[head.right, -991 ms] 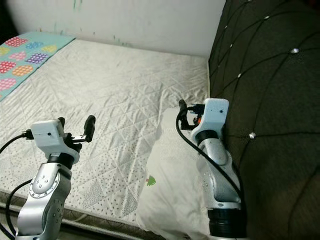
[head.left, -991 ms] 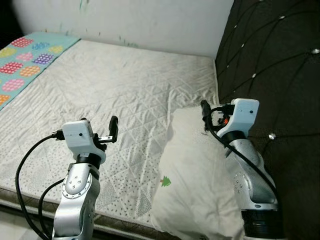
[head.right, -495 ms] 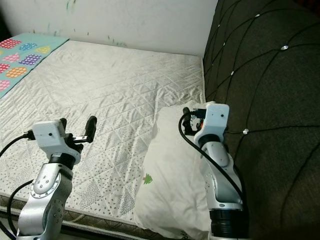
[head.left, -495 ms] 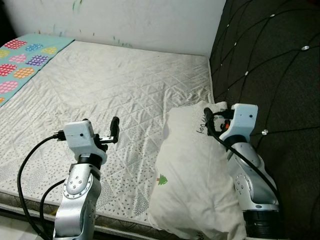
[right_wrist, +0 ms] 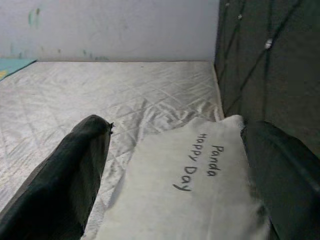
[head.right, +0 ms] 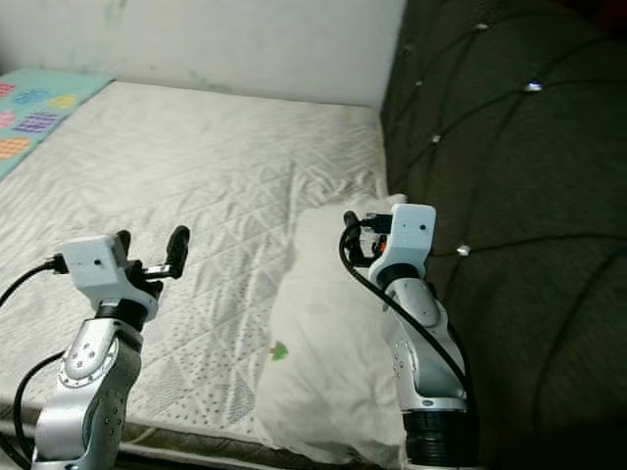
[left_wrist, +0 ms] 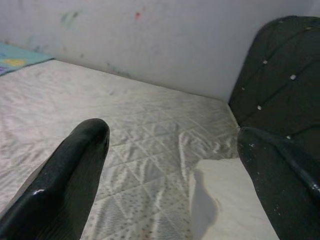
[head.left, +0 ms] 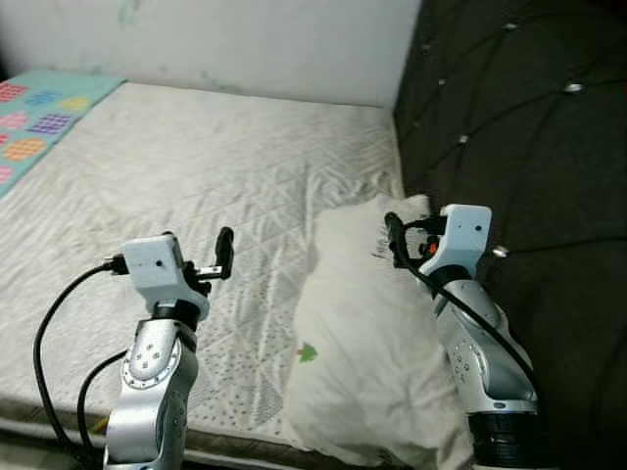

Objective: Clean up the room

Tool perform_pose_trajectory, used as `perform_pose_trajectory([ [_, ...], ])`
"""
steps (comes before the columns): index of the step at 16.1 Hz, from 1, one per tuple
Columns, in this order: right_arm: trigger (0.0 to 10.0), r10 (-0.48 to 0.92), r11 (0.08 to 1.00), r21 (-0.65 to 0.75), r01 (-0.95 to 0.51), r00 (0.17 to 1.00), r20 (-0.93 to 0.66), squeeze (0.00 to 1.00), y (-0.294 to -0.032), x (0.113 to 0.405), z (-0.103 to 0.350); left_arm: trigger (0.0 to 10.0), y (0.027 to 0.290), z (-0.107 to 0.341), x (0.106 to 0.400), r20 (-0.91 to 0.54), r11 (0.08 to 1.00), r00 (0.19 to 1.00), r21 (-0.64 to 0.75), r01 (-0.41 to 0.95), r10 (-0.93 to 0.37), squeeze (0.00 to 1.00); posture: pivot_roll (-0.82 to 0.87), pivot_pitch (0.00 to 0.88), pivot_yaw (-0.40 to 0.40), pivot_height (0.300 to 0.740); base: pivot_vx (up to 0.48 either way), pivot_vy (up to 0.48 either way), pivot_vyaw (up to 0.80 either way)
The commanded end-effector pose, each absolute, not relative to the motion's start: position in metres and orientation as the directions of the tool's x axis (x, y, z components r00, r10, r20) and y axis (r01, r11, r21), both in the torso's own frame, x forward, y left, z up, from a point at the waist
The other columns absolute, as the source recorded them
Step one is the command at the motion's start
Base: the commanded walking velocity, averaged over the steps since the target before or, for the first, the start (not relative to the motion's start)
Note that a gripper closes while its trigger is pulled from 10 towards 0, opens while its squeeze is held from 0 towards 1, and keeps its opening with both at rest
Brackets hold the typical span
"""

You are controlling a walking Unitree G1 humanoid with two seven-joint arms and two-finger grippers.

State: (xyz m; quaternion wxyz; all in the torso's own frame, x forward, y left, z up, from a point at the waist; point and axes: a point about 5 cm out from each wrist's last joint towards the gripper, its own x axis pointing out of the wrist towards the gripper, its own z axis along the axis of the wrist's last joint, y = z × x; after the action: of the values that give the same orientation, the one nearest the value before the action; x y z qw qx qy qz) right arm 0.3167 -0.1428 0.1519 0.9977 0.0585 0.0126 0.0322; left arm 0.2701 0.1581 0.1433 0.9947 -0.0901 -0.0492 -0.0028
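While both arms are raised over the bed, the white quilted mattress reaches to a pale wall. The pillow lies along the dark tufted headboard. The right gripper hovers open above the pillow's far end, not touching. The left gripper hovers open, well apart.

one white pillow, one quilted mattress, one dark tufted headboard, one patterned teal blanket at the far corner, two silver arms, two grippers, left gripper, right gripper
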Motion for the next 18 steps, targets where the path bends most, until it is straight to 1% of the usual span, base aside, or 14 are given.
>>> perform_pose_trajectory([
  [1, 10.0, 0.067, 0.990, 0.122, -0.065, 0.998, -0.016, 0.00, -0.1441, 0.3186, 0.1546, 10.0, 0.1571, 0.1412, 0.2707, 0.089, 0.984, 0.996, -0.178, 0.022, -0.006, 0.00, 0.03, 0.011, -0.036, 0.740, 0.000, 0.247, -0.40],
  [6, 10.0, 0.071, 0.990, 0.127, -0.068, 0.997, -0.018, 0.00, -0.1438, 0.3183, 0.1535, 10.0, 0.1572, 0.1411, 0.2707, 0.089, 0.984, 0.996, -0.178, 0.021, -0.005, 0.00, 0.03, 0.013, -0.035, 0.740, 0.000, 0.334, 0.00],
  [8, 10.0, 0.072, 0.990, 0.126, -0.068, 0.997, -0.026, 0.00, -0.1434, 0.3179, 0.1517, 10.0, 0.1576, 0.1409, 0.2705, 0.088, 0.984, 0.996, -0.177, 0.018, -0.003, 0.00, 0.03, 0.013, -0.035, 0.740, 0.000, 0.373, -0.48],
  [13, 10.0, 0.082, 0.989, 0.126, -0.078, 0.996, -0.027, 0.00, -0.1426, 0.3183, 0.1513, 10.0, 0.1573, 0.1410, 0.2706, 0.088, 0.984, 0.996, -0.179, 0.018, -0.002, 0.00, 0.03, 0.021, -0.036, 0.740, 0.000, 0.371, 0.00],
  [16, 10.0, 0.104, 0.980, 0.175, -0.096, 0.994, -0.039, 0.00, -0.1400, 0.3170, 0.1487, 10.0, 0.1564, 0.1403, 0.2697, 0.087, 0.983, 0.996, -0.180, 0.018, -0.002, 0.00, 0.03, 0.021, -0.036, 0.740, 0.000, 0.371, 0.00],
  [18, 10.0, 0.093, 0.985, 0.147, -0.085, 0.994, -0.048, 0.00, -0.1423, 0.3167, 0.1474, 10.0, 0.1552, 0.1393, 0.2686, 0.083, 0.983, 0.997, -0.184, 0.019, -0.004, 0.00, 0.03, 0.021, -0.036, 0.740, 0.000, 0.368, 0.00],
])
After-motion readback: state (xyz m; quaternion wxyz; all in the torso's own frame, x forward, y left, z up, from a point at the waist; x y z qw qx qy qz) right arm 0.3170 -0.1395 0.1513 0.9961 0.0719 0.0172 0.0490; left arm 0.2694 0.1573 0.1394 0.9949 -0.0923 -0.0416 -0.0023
